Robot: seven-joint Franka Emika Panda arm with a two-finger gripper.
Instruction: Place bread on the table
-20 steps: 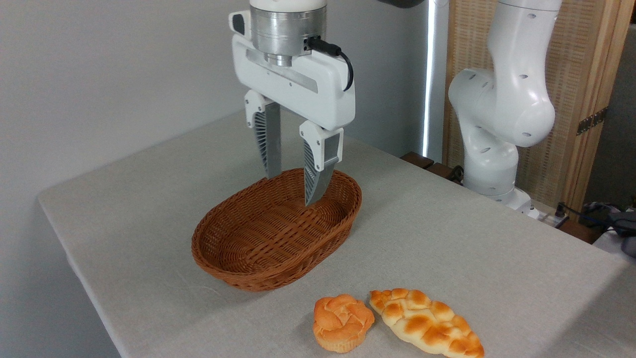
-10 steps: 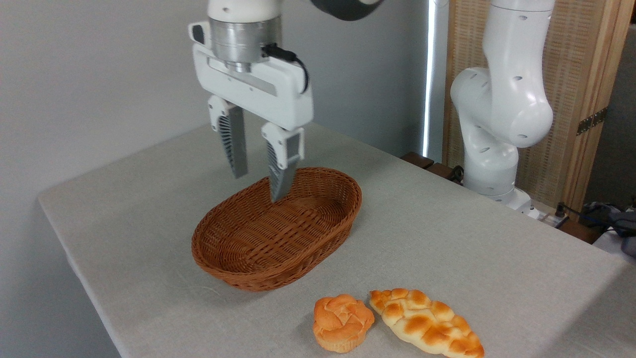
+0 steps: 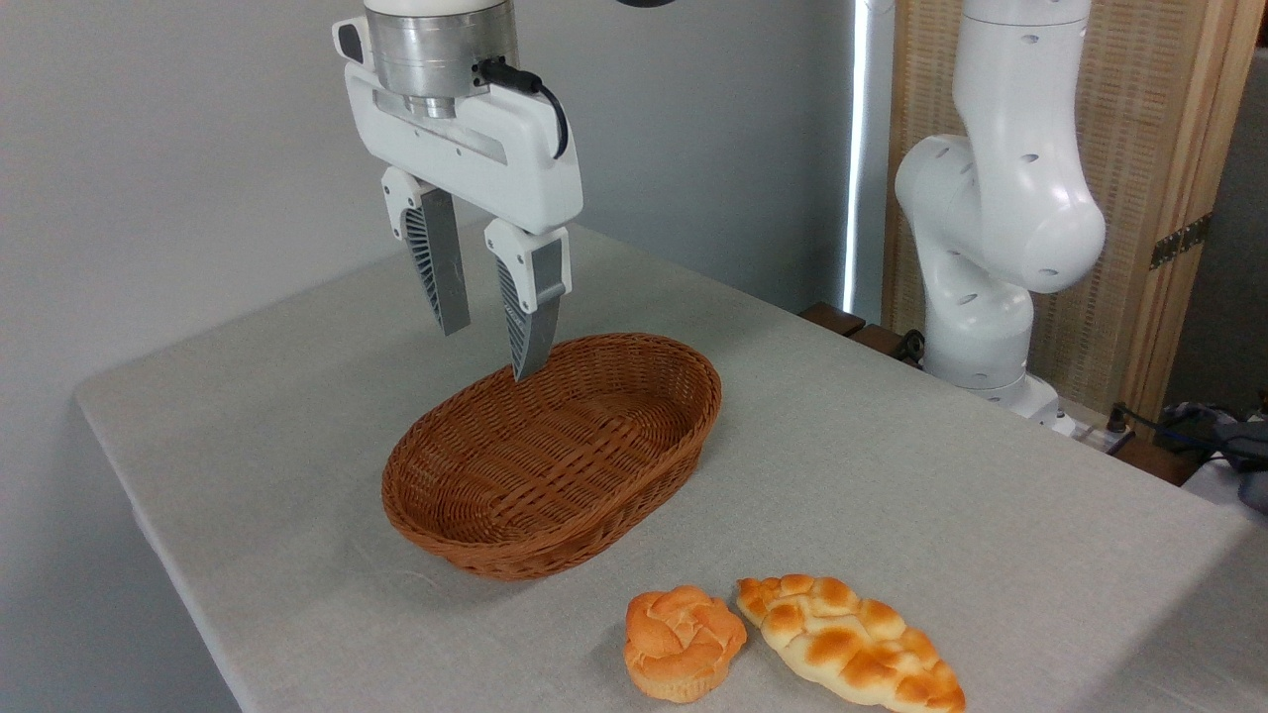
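Note:
The braided golden bread (image 3: 850, 642) lies on the grey-beige table (image 3: 892, 475) near the front edge, right of centre. My gripper (image 3: 485, 352) hangs open and empty in the air above the far left rim of the wicker basket (image 3: 555, 456), well away from the loaf. Nothing sits between its two grey ribbed fingers (image 3: 436, 262).
A small round orange knotted bun (image 3: 684, 642) sits just left of the loaf, almost touching it. The brown oval basket holds nothing. The arm's white base (image 3: 991, 238) stands at the table's far right edge, before a wooden screen.
My gripper has moved left and slightly up, from over the basket's right half to above its far left rim. Its fingers stay open. Bread and bun have not moved.

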